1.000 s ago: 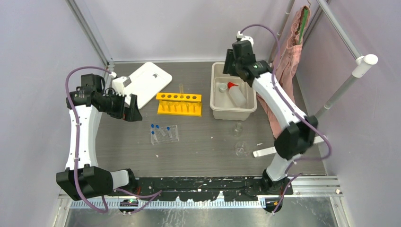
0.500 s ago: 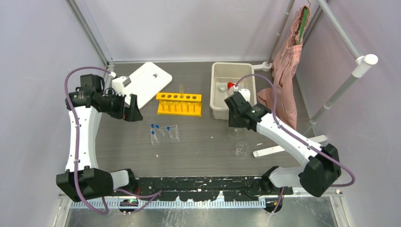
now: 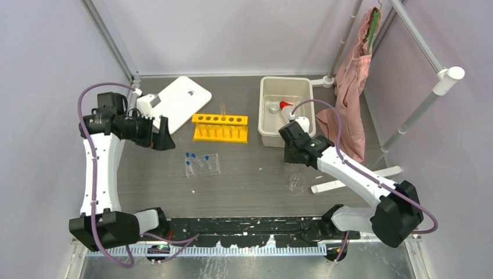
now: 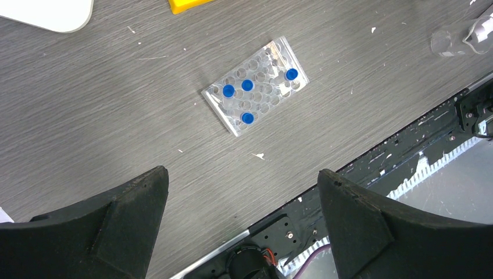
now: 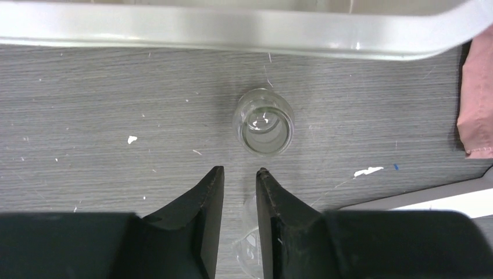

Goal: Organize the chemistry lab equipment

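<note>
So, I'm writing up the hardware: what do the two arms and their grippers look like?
The left arm and right arm have white links, black joints, and a purple cable each. The left gripper and right gripper have matte black, wedge-shaped fingers.

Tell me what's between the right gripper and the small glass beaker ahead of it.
Only bare, white-flecked table separates the right gripper from the beaker, per the right wrist view.

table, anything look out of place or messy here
Two small glass beakers stand loose on the table: one just ahead of the right fingers, the other beneath them. White flecks litter the wood nearby. The clear vial tray sits slightly askew to the table edge.
</note>
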You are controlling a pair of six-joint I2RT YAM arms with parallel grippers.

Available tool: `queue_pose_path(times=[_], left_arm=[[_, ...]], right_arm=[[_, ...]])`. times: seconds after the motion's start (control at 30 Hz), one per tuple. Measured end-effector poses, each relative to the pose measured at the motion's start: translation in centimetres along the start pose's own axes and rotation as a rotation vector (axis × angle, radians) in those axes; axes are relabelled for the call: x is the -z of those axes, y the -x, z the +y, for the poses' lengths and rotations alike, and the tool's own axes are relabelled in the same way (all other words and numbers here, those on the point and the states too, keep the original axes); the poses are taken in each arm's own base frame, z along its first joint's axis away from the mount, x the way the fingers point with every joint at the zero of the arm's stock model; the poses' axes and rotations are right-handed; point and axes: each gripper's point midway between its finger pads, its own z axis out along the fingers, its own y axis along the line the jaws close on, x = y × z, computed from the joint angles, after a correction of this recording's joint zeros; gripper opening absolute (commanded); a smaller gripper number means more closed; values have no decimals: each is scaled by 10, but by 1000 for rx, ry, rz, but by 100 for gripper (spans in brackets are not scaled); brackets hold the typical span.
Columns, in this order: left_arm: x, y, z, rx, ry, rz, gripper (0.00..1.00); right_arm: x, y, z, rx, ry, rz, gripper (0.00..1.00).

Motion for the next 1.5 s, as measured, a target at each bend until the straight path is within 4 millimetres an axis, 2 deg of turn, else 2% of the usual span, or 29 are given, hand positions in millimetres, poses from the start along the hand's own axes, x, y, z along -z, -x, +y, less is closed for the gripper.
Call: queue_pose_path(times=[0.67, 1.0, 1.27, 1.43, 1.5], left_arm=[[1, -1, -1, 3, -2, 5, 100], [1, -1, -1, 3, -2, 5, 100], [1, -1, -1, 3, -3, 4, 100], [1, -1, -1, 3, -3, 4, 100], [1, -1, -1, 3, -4, 4, 100]], right_arm=[[-35, 5, -5, 38, -99, -42, 21], [-43, 7, -8, 36, -125, -62, 20], [-45, 3, -9, 34, -130, -58, 29], [-44, 3, -9, 22, -127, -61, 18], [-43, 2, -10, 13, -126, -63, 9]])
